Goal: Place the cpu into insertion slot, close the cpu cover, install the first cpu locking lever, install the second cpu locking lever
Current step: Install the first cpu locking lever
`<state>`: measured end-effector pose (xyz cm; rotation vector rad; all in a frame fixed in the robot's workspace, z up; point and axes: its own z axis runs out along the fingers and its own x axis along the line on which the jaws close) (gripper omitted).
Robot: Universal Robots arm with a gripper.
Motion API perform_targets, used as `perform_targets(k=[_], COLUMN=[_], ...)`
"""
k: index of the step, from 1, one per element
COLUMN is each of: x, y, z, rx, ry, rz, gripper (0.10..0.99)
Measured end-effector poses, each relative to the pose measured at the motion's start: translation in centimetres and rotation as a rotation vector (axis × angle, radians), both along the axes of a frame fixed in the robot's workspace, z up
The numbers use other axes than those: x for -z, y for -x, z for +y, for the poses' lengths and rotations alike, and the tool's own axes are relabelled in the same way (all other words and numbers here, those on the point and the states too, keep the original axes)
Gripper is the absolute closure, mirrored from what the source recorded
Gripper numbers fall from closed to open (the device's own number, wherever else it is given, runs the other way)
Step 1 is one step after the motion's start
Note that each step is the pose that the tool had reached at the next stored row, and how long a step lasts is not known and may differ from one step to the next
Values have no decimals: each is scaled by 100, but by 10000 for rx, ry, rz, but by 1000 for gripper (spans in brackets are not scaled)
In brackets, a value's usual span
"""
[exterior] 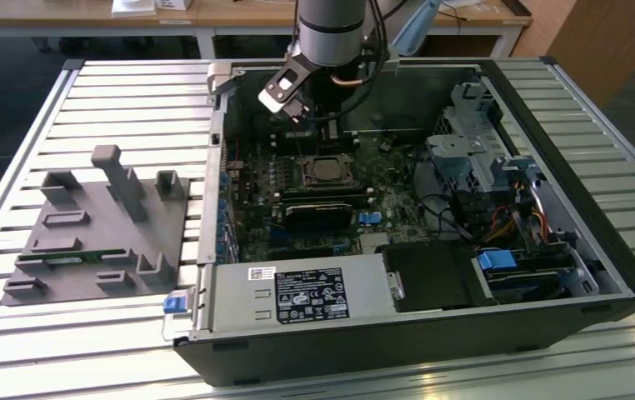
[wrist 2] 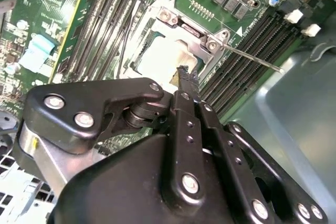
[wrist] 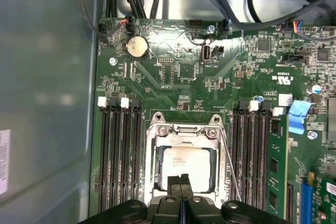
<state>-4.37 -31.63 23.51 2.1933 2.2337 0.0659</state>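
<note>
Silver-grey cpu (wrist: 187,162) is sitting in the slot (exterior: 327,172), which is showing up a bit above the middle of the exterior view, inside the open case (exterior: 584,167). Looks like the cover (wrist: 181,131) is lying flat over it, with the chip showing through the big window.

In both wrist views the gripper (wrist: 181,180) is hanging right over one edge of the cpu, fingers pinched together with nothing between them. Can't tell if the tips are actually touching the chip or just floating above it.

One thin metal lever (wrist: 231,167) is angling away from a corner of the cover, running along next to the memory slots (wrist: 121,150) on that side. Green motherboard (wrist: 173,77) is spreading out all around the slot.

In the exterior view the arm (exterior: 334,33) is reaching down from the top middle of the frame into the case. The case is sitting on a slatted metal surface (exterior: 128,108), and a grey plastic fixture (exterior: 84,242) is lying on that surface just beside the case, on the exterior view's left.
</note>
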Motion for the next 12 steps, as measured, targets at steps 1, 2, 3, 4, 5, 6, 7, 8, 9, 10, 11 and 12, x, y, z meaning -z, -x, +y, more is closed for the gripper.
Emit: perform_targets(k=[1,2,3,4,5,6,7,8,9,10,11,12], x=[-21,-42,-58,-77,-97,-118,-139,-164,-182,-191,-190,-190], y=[0,0,0,0,0,0,0,0,0,0,0,0], z=[0,0,0,0,0,0,0,0,1,1,1,1], rx=[0,0,2,3,4,4,4,3,-5,-31,-130,-306], ry=[0,0,1,1,0,0,0,0,0,1,-1,-1], rz=[-1,0,1,0,0,0,0,0,0,1,1,-1], gripper=[980,980,980,980,980,980,980,980,980,980,980,980])
